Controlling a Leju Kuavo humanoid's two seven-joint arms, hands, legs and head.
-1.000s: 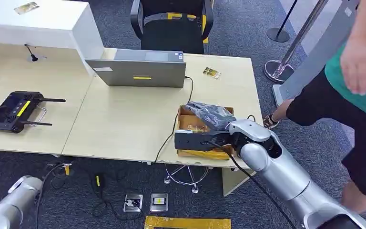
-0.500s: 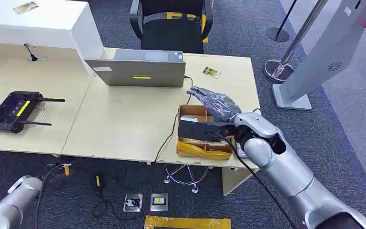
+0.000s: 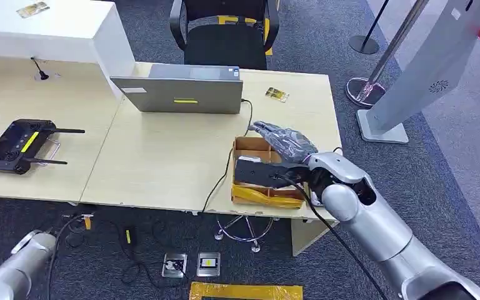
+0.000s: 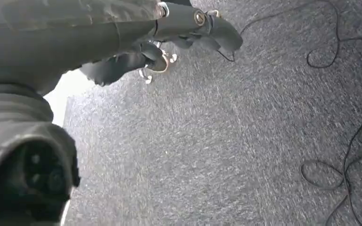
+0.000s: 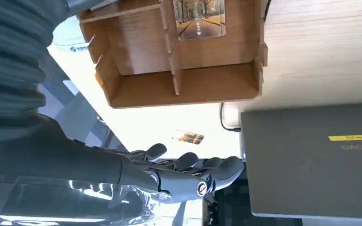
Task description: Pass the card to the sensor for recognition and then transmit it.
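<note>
Head view, from the left: the left hand (image 4: 169, 33) hangs by the floor with its fingers extended, holding nothing, well apart from the work. On the table (image 3: 162, 162) an open laptop (image 3: 181, 94) sits behind the wooden tray (image 3: 247, 147). The right hand (image 3: 284, 140) hovers over the tray, fingers spread and extended, holding nothing. The card (image 5: 199, 18), printed with a tree-lined avenue, lies flat in one tray compartment against a divider. It looks thin, light, stiff and glossy, so probably slippery. Lying flush on the tray floor, it is best pinched at a free edge, or slid against the divider to lift an edge. Compared with half a second ago, the right hand sits slightly lower and nearer the tray. The person at the right a second ago is gone.
</note>
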